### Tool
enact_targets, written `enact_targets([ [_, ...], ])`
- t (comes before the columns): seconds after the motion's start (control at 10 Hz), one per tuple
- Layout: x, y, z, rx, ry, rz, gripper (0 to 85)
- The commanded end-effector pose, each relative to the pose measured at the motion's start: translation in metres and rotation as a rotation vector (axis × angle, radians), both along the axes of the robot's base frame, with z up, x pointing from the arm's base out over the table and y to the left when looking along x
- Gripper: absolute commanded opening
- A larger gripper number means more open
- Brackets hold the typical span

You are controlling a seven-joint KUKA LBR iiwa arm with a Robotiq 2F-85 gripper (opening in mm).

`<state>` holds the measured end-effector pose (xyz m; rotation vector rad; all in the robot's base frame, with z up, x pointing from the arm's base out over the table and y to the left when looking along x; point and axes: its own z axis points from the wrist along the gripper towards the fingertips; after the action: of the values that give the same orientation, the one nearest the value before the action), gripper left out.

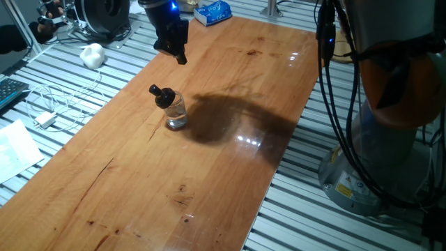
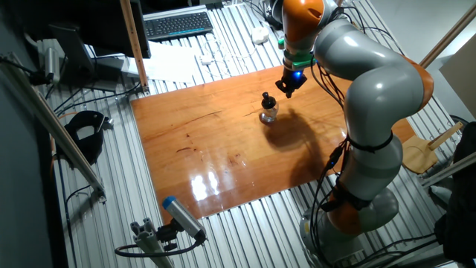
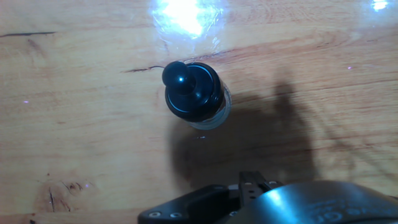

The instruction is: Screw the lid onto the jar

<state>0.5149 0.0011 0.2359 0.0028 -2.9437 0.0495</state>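
Note:
The small clear glass jar (image 1: 175, 113) stands on the wooden table (image 1: 209, 167), left of its middle. The black lid (image 1: 162, 95) sits on the jar's neck and looks tilted, with its knob leaning left. In the hand view I look down on the lid (image 3: 193, 90), with the jar's glass edge (image 3: 222, 112) showing beside it. My gripper (image 1: 180, 56) hangs in the air above and behind the jar, apart from it and holding nothing. Its dark fingers merge into one mass. The other fixed view shows the gripper (image 2: 286, 91) up and to the right of the jar (image 2: 268, 114).
A white ball (image 1: 92, 54) and white cables (image 1: 49, 104) lie on the grating left of the table. A blue-and-white box (image 1: 212, 12) sits at the far end. The robot's base and black cables (image 1: 334, 104) stand to the right.

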Motion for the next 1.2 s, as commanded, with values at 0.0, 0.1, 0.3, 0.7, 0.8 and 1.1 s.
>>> enact_targets([
  [0.0, 0.0, -0.0001, 0.0, 0.0, 0.0, 0.001, 0.0],
  [0.1, 0.0, -0.0001, 0.0, 0.0, 0.0, 0.001, 0.0],
  [0.3, 0.0, -0.0001, 0.0, -0.001, 0.0, -0.003, 0.0],
  [0.7, 0.0, -0.0001, 0.0, -0.002, 0.001, -0.011, 0.0],
  [0.8, 0.0, -0.0001, 0.0, -0.003, 0.0, -0.014, 0.0],
  [1.1, 0.0, -0.0001, 0.0, -0.004, -0.001, -0.018, 0.0],
])
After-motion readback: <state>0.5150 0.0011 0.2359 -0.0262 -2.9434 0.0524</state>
